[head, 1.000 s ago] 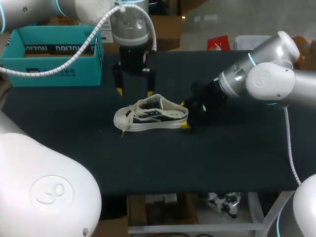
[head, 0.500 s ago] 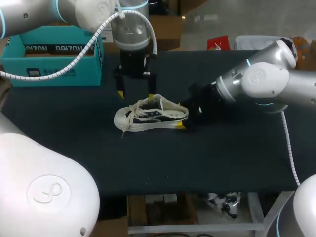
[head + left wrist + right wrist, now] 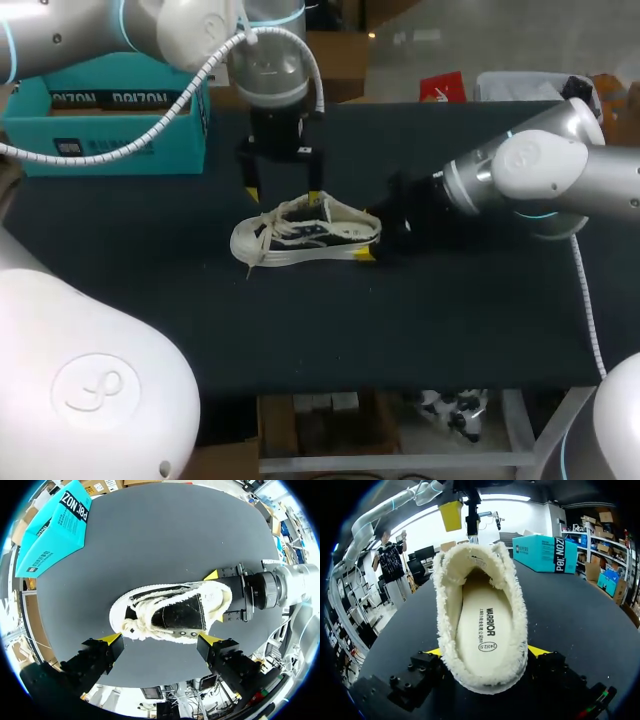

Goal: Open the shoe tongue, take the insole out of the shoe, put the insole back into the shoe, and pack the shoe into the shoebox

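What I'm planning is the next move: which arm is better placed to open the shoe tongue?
Left: the left end effector, open, hangs above the shoe's laces; the right end effector clamps the heel.

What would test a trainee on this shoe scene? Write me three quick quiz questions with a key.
1. True or false: the insole lies inside the shoe.
2. The right gripper is shut on the shoe's: A toe, B heel, C tongue.
3. Short answer: what colour is the shoebox, and is the shoe in it?
Key: 1 true. 2 B. 3 teal; no.
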Motion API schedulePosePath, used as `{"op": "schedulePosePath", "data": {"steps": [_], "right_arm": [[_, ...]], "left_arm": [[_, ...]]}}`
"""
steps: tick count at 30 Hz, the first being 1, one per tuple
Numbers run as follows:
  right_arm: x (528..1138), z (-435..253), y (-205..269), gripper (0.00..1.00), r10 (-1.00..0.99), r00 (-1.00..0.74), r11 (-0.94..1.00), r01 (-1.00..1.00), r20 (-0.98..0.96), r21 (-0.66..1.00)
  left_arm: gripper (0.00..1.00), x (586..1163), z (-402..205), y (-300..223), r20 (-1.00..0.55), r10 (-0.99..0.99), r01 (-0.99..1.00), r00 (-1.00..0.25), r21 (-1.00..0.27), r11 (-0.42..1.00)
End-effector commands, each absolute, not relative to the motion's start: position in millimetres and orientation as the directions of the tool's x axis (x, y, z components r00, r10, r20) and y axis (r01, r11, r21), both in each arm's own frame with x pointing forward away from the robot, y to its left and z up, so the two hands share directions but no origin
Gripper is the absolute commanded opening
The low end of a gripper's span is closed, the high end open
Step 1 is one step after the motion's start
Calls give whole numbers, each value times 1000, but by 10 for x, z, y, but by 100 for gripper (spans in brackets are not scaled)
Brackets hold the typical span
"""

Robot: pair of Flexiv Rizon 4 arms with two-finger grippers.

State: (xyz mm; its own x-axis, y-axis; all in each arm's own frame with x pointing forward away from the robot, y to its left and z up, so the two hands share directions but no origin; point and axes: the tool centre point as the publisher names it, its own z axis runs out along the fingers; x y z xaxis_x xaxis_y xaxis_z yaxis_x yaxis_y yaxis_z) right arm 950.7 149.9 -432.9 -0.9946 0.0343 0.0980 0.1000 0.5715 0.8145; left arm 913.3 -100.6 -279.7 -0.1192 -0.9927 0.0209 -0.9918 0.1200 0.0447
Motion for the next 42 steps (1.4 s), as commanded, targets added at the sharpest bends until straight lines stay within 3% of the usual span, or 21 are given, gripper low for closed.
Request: {"op": "schedulePosePath", "data": {"steps": [1,5,11,13,19,24,30,34,38,42], "right_arm": [[9559,-4466,1523,0,36,-994,580,104,102,808],[9566,-4467,1524,0,50,-993,601,115,106,791],[9566,-4467,1524,0,50,-993,601,115,106,791],[9566,-4467,1524,0,50,-993,601,115,106,791],[9566,-4467,1524,0,50,-993,601,115,106,791],[9566,-4467,1524,0,50,-993,601,115,106,791],[9566,-4467,1524,0,50,-993,601,115,106,791],[9566,-4467,1524,0,50,-993,601,115,106,791],[9566,-4467,1524,0,50,-993,601,115,106,791],[9566,-4467,1524,0,50,-993,601,115,106,791]], "left_arm": [[100,9115,-2781,-1200,-33,-994,-994,-106,40,104],[100,9113,-2784,-1322,-70,-995,-997,-71,40,68],[62,9193,-2857,-1476,-126,-992,-998,-14,64,6],[56,9224,-2901,-1510,-134,-991,-996,-10,85,-1],[50,9290,-3032,-1564,-166,-986,-993,10,116,-30],[57,9321,-3071,-1628,-182,-983,-991,5,134,-30],[53,9284,-3114,-1654,-225,-974,-987,-6,157,-31],[39,9266,-3172,-1619,-256,-967,-985,2,164,-46],[0,9275,-3213,-1567,-264,-964,-983,10,172,-57],[0,9221,-3160,-1479,-222,-975,-987,20,149,-54]]}}
